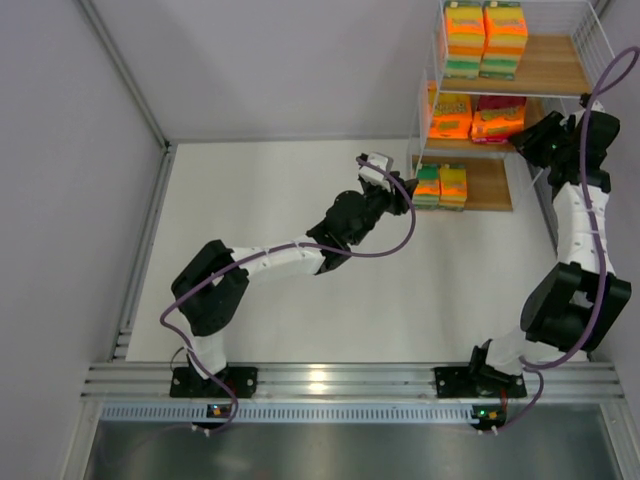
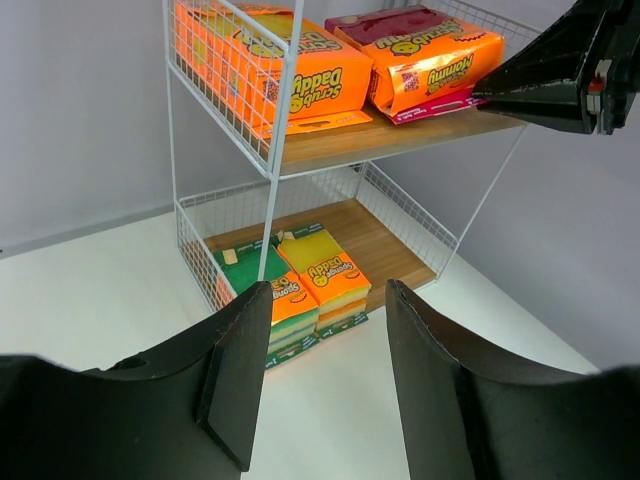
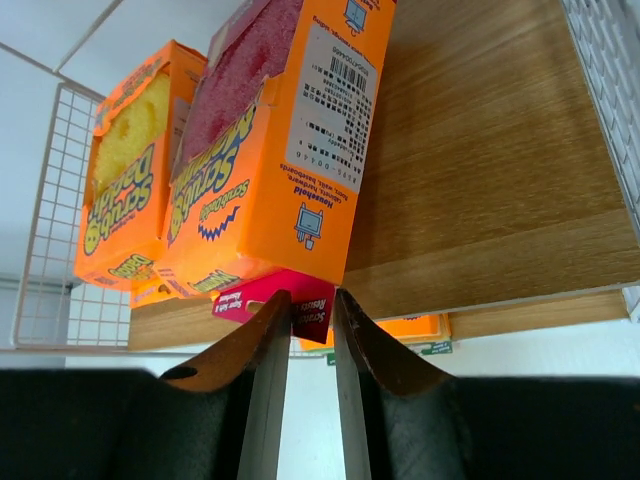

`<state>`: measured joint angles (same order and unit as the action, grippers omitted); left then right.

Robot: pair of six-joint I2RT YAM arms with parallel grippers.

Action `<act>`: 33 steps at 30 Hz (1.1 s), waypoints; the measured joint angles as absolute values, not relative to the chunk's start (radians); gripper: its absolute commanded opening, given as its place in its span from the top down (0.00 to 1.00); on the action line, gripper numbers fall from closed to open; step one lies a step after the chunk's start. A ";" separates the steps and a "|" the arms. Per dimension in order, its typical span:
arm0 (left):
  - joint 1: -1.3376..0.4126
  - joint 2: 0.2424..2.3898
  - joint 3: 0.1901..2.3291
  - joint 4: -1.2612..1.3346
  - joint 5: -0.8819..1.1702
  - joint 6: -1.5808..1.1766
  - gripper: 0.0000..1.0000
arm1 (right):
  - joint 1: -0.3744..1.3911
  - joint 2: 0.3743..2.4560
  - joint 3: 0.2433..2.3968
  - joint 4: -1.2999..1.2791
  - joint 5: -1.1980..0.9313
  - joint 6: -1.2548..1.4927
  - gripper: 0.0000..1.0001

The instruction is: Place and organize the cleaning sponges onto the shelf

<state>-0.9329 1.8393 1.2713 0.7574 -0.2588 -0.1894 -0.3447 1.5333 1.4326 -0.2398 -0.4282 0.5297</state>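
Sponge pack, magenta-topped, sits on the middle board of the shelf, at the far right. Right tool pinches its thin red wrapper flap; left tool hangs spread, empty. Likely light, squashy, slippery film: gripping the body seems safer.

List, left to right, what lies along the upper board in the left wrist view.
orange sponge pack → magenta-topped sponge pack → right gripper

The shelf stands at the far right of the white worktop; sponge packs lie on all three wooden tiers.
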 measured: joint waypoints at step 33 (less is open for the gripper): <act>-0.930 1.795 1.213 0.759 -0.256 -0.194 0.44 | -0.344 1.341 1.012 0.097 -0.318 0.867 0.58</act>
<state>-0.9302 1.7947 1.2133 0.7589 -0.2562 -0.1940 -0.3435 1.3411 1.0122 0.0971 -0.3180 0.8673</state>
